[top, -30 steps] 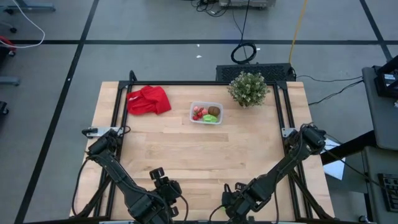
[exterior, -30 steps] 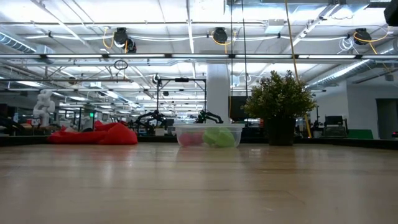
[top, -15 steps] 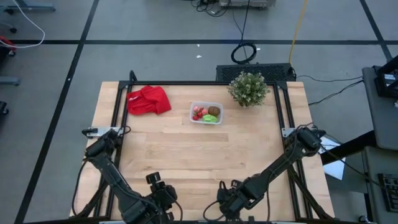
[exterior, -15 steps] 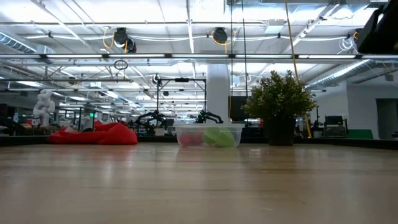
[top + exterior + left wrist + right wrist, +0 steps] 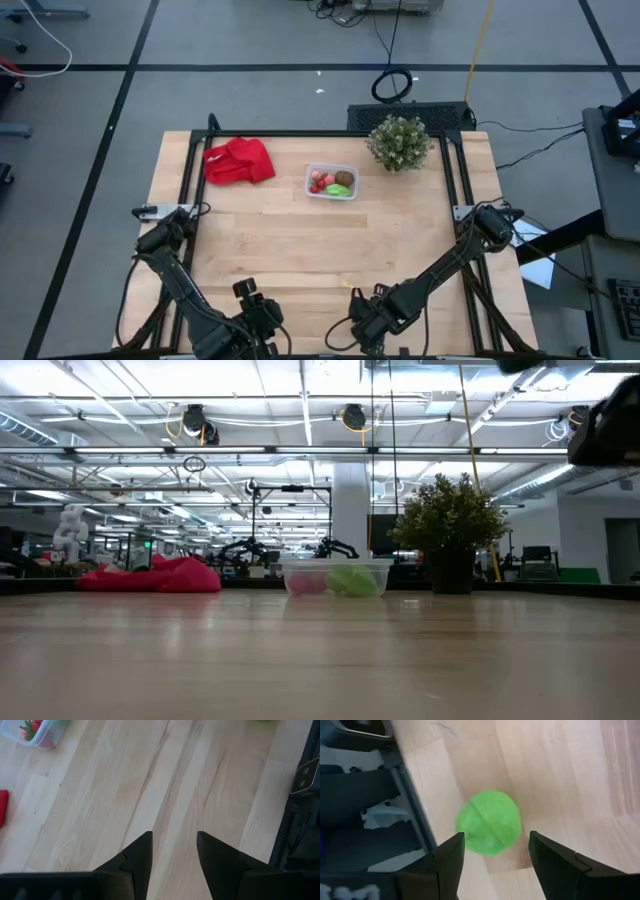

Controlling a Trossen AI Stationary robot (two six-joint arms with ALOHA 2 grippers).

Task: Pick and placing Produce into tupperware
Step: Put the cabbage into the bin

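The clear tupperware (image 5: 331, 182) stands on the far middle of the table and holds red pieces (image 5: 317, 181), a brown oval (image 5: 343, 178) and a green piece (image 5: 337, 190). It also shows in the low view (image 5: 335, 577) and the left wrist view (image 5: 40, 732). My left gripper (image 5: 245, 292) (image 5: 174, 837) is open over bare wood at the near edge. My right gripper (image 5: 355, 298) (image 5: 496, 840) is open near the near edge. A round bright green piece (image 5: 489, 822), blurred, shows between its fingers, over wood beside the dark frame. My right gripper has the round green piece between its open fingers, close to one fingertip (image 5: 457, 845). I cannot tell whether a finger touches it, or whether it lies on the table.
A red cloth (image 5: 239, 160) lies at the far left, and a bushy potted plant (image 5: 399, 142) (image 5: 450, 520) stands at the far right. Dark frame rails (image 5: 190, 200) run along the table's sides. Bare wood (image 5: 320, 240) spreads between the tupperware and the grippers.
The left gripper has drawn back slightly toward the table's near edge, the right one moving away from that edge and down. In the low view a dark part of an arm has come in at the upper right and grown larger. The tupperware and its contents have stayed put.
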